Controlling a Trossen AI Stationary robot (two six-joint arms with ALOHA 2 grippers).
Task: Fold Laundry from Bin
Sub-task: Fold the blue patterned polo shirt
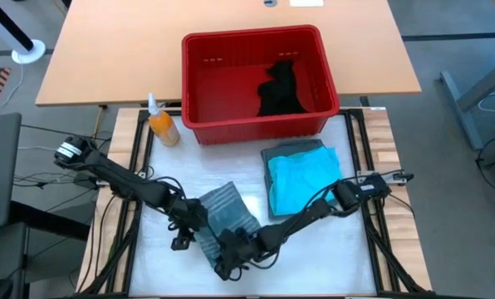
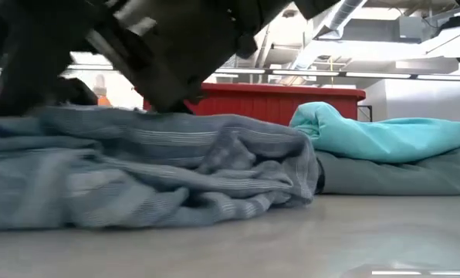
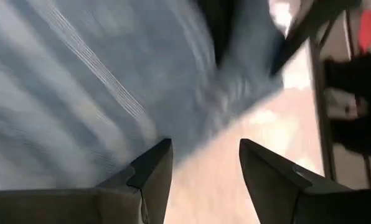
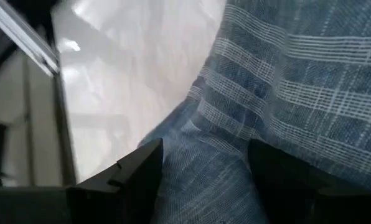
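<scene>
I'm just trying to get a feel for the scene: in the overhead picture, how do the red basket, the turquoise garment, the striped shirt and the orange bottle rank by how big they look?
Largest to smallest, as seen from above:
1. red basket
2. turquoise garment
3. striped shirt, though the arms hide part of it, so ranks two and three are unsure
4. orange bottle

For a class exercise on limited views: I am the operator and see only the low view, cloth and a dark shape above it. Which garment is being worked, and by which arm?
Observer: The striped shirt, with both arms on it near the table's front edge.
Operator: Are the left gripper's jaws closed on it?
Observer: No, the left gripper stands open over the shirt's edge and bare table.
Operator: And the right?
Observer: The right gripper has striped cloth between its jaws.
Operator: Anything left in the bin?
Observer: One black garment lies in the red bin.
</scene>
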